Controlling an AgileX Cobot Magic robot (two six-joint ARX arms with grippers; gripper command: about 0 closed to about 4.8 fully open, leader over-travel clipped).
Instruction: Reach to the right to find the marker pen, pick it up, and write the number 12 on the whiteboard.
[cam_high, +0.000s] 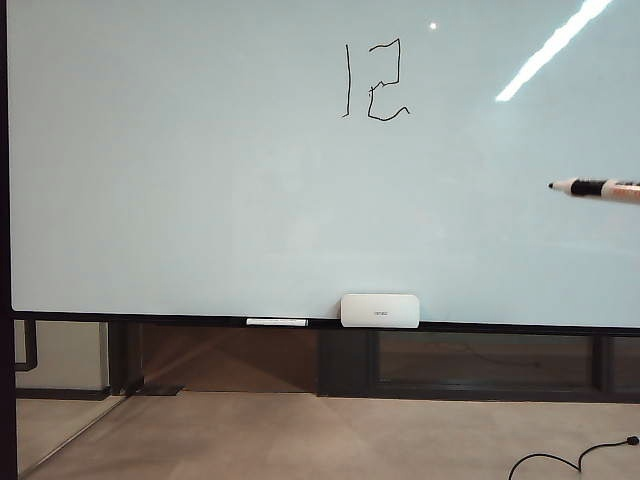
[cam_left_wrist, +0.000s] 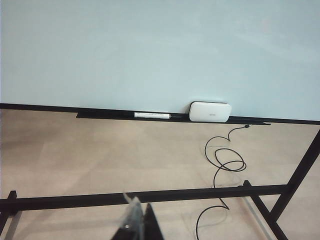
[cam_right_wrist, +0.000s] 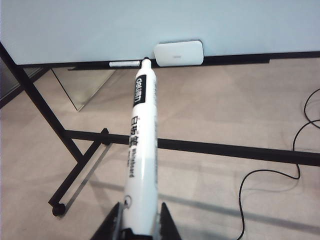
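The whiteboard (cam_high: 150, 200) fills most of the exterior view. The number 12 (cam_high: 375, 80) stands on it in thin, shaky black lines, near the top middle. The marker pen (cam_high: 590, 187) juts in from the right edge, level, with its dark tip pointing left, below and to the right of the digits. In the right wrist view my right gripper (cam_right_wrist: 140, 220) is shut on the marker pen (cam_right_wrist: 141, 150), a white barrel with black print. My left gripper (cam_left_wrist: 140, 220) is shut with nothing in it and hangs low in front of the whiteboard (cam_left_wrist: 150, 50); neither gripper shows in the exterior view.
A white eraser block (cam_high: 379, 310) and a long thin white marker (cam_high: 277, 322) rest on the board's ledge. Black stand bars (cam_right_wrist: 200, 146) cross the floor below. A black cable (cam_left_wrist: 225, 165) loops over the floor at the right.
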